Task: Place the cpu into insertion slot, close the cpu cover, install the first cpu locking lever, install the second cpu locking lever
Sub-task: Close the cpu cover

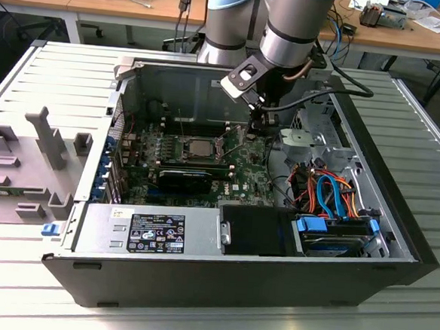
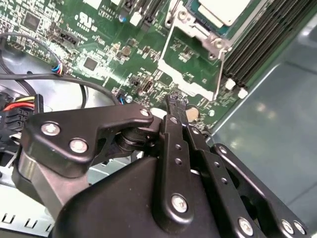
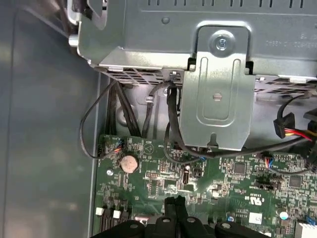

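Hung over the board's edge with claw pressed together and empty, cpu already seated, cover and levers judged not yet fastened, though hard to tell.

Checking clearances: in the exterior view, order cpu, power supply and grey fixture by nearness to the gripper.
From the gripper:
1. cpu, on the motherboard, closest.
2. power supply, along the case's near wall.
3. grey fixture, outside the case, exterior view's left.
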`<state>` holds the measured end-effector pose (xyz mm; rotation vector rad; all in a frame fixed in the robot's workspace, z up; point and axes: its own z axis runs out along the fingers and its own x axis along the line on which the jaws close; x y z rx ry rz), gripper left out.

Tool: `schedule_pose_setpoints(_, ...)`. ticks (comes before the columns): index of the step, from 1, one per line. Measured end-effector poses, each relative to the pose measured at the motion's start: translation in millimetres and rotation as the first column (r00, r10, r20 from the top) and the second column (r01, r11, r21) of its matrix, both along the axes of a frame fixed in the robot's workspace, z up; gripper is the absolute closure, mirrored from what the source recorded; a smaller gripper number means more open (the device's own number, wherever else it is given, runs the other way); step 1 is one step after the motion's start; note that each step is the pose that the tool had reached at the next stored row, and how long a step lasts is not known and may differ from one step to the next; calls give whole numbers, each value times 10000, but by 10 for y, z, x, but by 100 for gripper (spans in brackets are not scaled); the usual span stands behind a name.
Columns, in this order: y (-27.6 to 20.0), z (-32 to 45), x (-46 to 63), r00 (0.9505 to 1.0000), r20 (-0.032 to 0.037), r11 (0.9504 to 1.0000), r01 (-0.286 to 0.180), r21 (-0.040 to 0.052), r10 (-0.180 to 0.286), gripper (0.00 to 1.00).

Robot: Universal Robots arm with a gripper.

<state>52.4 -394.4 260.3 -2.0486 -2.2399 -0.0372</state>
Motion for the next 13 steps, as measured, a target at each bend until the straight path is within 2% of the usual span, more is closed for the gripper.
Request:
schedule_pose_setpoints(3, -1, -85, 23, 10000, -2, 10000, 0, -2, 0, 89)
schedule_pose_setpoints(5, 0, -109, -3, 10000, 0, 10000, -1, -2, 1, 89)
schedule_pose_setpoints(13, -1, -119, -459, 10000, 86, 10000, -1, 42, 1, 89)
